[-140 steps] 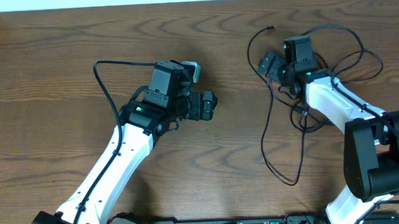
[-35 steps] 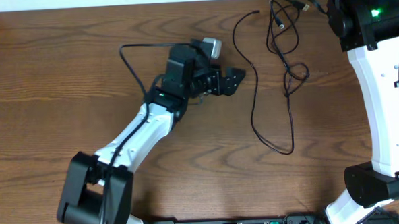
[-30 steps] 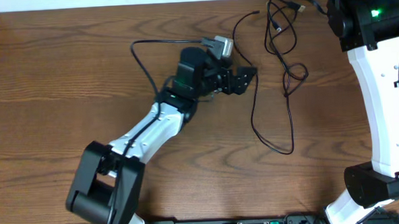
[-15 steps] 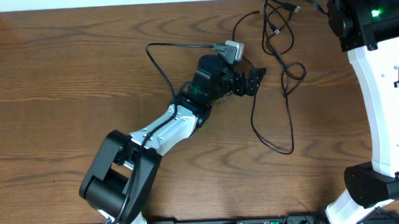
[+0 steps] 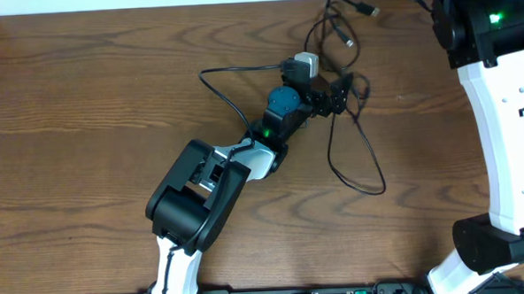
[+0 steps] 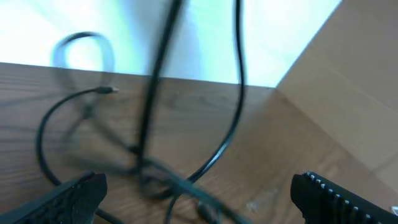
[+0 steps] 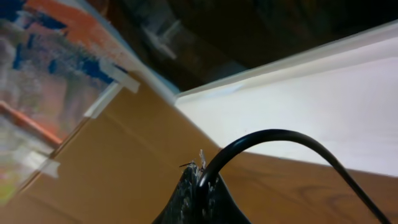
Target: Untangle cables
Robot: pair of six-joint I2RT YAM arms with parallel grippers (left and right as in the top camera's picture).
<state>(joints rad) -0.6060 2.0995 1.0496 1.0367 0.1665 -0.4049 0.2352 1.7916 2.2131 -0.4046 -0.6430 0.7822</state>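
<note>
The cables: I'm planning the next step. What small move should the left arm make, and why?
Probably close the left gripper. Its fingers stand wide open with black cables crossing between them, while the shut right gripper holds them up; a second grip would likely let the arms pull them apart.

Overhead: bright, even, lit from above; sharp across the surface [image 5: 84, 128], only faint soft shadows beside cables [image 5: 330, 153]; white strip at top edge blown out. Left wrist: heavy motion blur, esp. on near cables; pale washed-out backgrnd up top; fingers [image 6: 68, 196] dark, soft-edged. Right wrist: close cable out of focus, white band glaring, top left smeared, top middle dim.
</note>
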